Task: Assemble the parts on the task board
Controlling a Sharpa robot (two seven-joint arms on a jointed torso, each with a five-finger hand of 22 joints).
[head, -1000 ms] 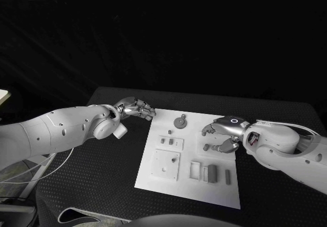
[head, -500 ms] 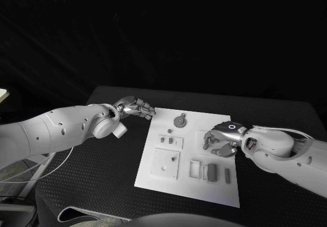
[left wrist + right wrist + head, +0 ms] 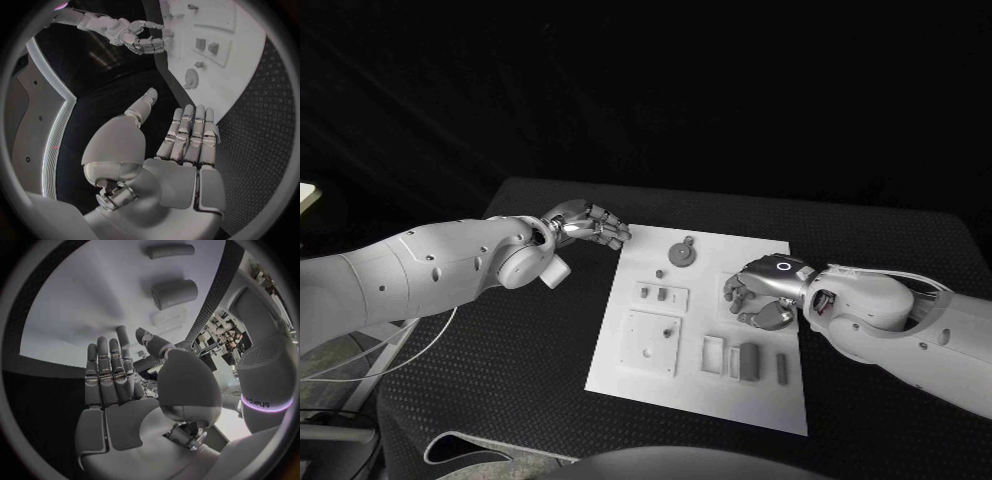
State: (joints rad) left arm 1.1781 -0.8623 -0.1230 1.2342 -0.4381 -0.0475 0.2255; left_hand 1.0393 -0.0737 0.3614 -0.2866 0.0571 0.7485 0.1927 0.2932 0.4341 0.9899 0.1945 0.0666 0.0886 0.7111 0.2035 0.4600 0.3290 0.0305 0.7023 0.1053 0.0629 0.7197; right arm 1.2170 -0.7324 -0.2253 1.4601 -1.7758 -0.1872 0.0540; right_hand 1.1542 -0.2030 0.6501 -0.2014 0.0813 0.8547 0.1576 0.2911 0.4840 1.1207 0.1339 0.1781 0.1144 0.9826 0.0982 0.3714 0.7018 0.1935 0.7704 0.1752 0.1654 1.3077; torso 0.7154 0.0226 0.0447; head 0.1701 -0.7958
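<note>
Right hand (image 3: 759, 297) hovers over board (image 3: 646, 375) right side, fingers apart, probably empty. Grey parts (image 3: 747, 361) lie just beside. Left hand (image 3: 589, 226) hovers at board's far-left corner. Descend slowly, pinch squarely.

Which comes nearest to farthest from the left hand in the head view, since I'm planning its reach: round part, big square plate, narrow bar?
1. Round part, at the board's far end, nearest the left hand.
2. Big square plate, mid-board.
3. Narrow bar, near right corner.
</note>
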